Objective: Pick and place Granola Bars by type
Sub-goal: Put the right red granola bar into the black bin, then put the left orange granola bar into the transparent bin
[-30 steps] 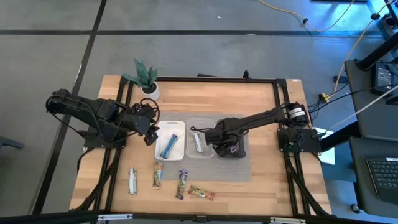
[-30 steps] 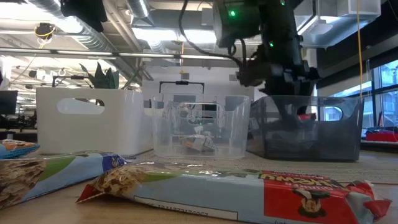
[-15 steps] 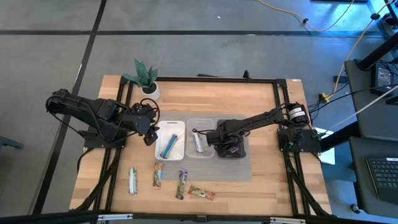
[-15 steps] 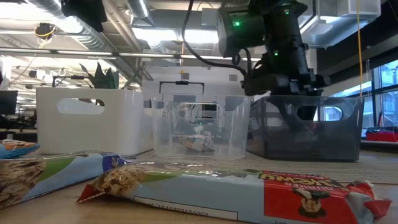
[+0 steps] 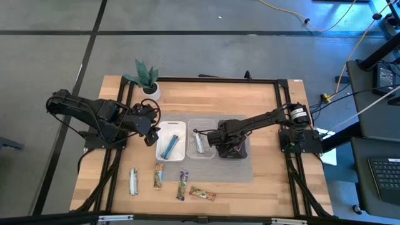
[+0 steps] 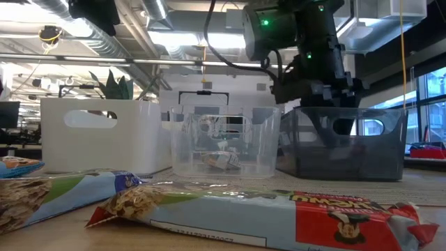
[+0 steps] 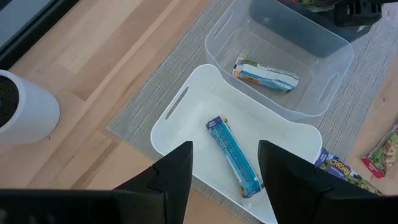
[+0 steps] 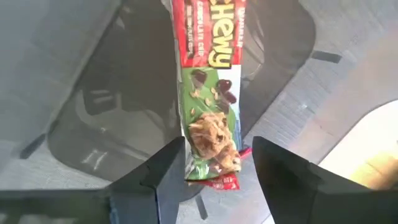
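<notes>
My right gripper (image 5: 226, 145) hangs over the dark tray (image 5: 244, 152), fingers dipping into it (image 6: 329, 104), opened around a brown-green-red granola bar (image 8: 208, 93). My left gripper (image 5: 152, 134) waits open above the table, left of the white tray (image 5: 162, 128). Under it, a blue bar (image 7: 233, 155) lies flat in the white tray. A silver-white bar (image 7: 266, 74) lies in the clear tray (image 5: 201, 125). Several more bars lie on the wood near the table's near edge: silver-white (image 5: 133, 181), brown (image 5: 158, 176), blue (image 5: 182, 185) and red-green (image 5: 202, 194). My right gripper has opened around the brown-green-red bar near its green end (image 8: 211, 165), no longer pinching it between the two fingers (image 8: 171, 174). The fingers come from above, pointing down into the dark tray, and lie across the bar. The bar stretches away level over the tray floor (image 8: 118, 93); whether it rests on it, I cannot tell.
The three trays stand side by side on a grey mat (image 5: 215, 170) mid-table. A potted plant (image 5: 149, 84) stands at the far left corner. In the low view two bars (image 6: 279, 209) (image 6: 56, 192) lie close in front. Bare wood shows beyond the trays (image 5: 219, 103).
My right gripper has opened around its bar and shifted a little toward the table's right, away from the clear tray and farther over the dark tray, and sunk slightly into it. The left arm has kept still.
</notes>
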`<action>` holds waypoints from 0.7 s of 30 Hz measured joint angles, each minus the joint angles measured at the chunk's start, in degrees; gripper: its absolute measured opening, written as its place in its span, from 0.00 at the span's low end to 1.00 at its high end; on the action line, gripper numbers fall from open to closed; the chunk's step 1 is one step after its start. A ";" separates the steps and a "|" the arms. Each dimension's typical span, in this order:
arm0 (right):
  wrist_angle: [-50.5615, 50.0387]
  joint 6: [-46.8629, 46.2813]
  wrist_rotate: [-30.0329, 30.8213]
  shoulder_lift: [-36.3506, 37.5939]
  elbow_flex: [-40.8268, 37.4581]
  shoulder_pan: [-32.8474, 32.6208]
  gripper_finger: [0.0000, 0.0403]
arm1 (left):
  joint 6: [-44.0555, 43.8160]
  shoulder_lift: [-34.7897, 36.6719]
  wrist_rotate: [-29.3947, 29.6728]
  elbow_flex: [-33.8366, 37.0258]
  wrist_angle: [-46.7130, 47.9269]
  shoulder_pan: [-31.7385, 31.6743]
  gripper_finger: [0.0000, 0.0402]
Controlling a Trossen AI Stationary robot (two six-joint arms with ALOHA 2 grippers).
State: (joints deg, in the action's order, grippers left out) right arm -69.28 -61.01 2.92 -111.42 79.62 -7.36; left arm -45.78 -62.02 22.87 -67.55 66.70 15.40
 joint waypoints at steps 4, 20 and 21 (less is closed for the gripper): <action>-1.61 1.43 0.19 0.01 3.10 -0.74 0.47 | -0.61 0.00 -0.02 0.00 0.00 0.00 0.44; -1.11 22.45 8.16 17.47 10.70 -10.13 0.47 | -26.01 -0.77 -1.25 -0.02 3.15 7.10 0.43; 1.09 23.78 6.56 19.52 9.54 -10.89 0.47 | -29.06 -1.39 -1.22 -0.02 3.49 8.60 0.43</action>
State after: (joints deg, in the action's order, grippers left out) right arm -68.19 -37.23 9.48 -91.89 89.16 -18.25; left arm -74.84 -63.41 21.66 -67.57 70.19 24.00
